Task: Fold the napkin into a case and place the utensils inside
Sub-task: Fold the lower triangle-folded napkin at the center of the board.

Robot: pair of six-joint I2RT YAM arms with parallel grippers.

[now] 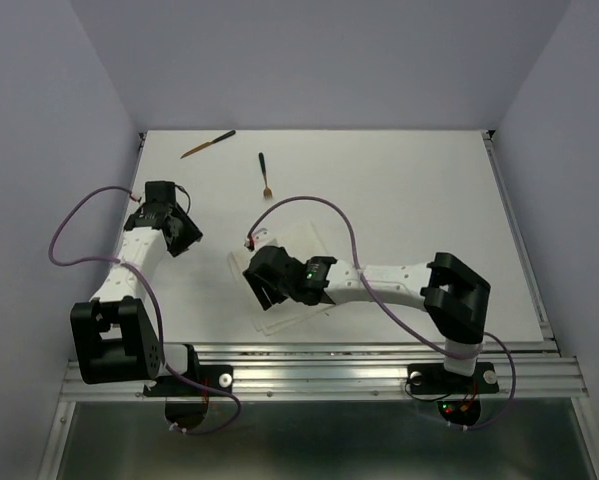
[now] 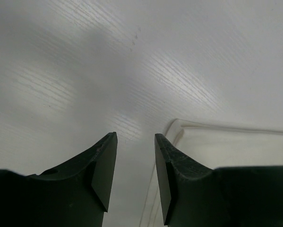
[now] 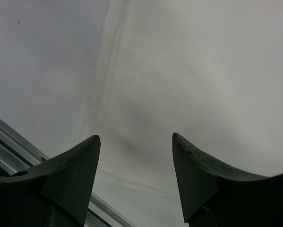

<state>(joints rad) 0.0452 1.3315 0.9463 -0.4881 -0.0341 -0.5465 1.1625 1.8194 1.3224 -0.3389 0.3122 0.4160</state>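
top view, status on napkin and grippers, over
Left gripper open, empty, at edge of napkin. Right gripper open, empty, over it. Napkin lies flat. Utensils far side, apart from it, nothing between.

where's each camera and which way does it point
Top external: above and behind the bases, looking down on white table, both arms, soft white cloth napkin, two dark-handled gold utensils.
Left wrist: on that arm, down past the open left gripper at table and napkin corner.
Right wrist: on that arm, down past the open right gripper onto the napkin.
Shared: all three show the napkin.
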